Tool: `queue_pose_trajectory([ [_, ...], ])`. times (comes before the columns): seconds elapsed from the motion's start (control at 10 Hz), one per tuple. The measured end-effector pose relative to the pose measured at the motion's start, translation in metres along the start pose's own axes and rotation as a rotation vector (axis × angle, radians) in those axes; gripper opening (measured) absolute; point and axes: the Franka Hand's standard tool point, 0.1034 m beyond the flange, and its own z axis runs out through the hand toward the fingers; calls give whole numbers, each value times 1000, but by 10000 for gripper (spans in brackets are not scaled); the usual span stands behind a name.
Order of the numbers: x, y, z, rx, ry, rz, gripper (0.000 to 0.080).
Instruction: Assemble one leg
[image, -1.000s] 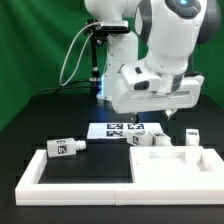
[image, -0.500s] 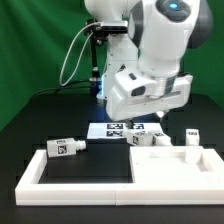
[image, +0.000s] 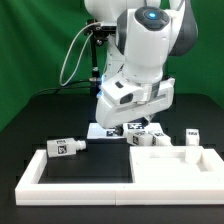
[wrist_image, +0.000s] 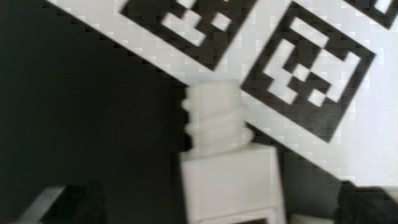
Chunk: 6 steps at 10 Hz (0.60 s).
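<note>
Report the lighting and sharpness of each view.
Exterior view: bright, even light; the white arm is nearly washed out against the green backdrop, and the black table swallows any shadows; fairly sharp. Wrist view: soft all over; the leg and the tags on the marker board have blurred edges, and the dark corners are hard to read.

White leg (image: 62, 148) with black-and-white square tag, white marker board (wrist_image: 246, 45) with black tag patterns, black table (image: 45, 115), green backdrop (image: 30, 40)
</note>
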Motion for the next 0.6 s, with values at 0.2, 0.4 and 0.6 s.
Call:
queue_pose_trajectory([
  [0.2, 2, 2, 12, -6, 9, -14, 649],
  [0.4, 4, 7, 16, -5, 29, 7, 503],
  [0.6, 4, 7, 16, -4, 28, 8, 346],
])
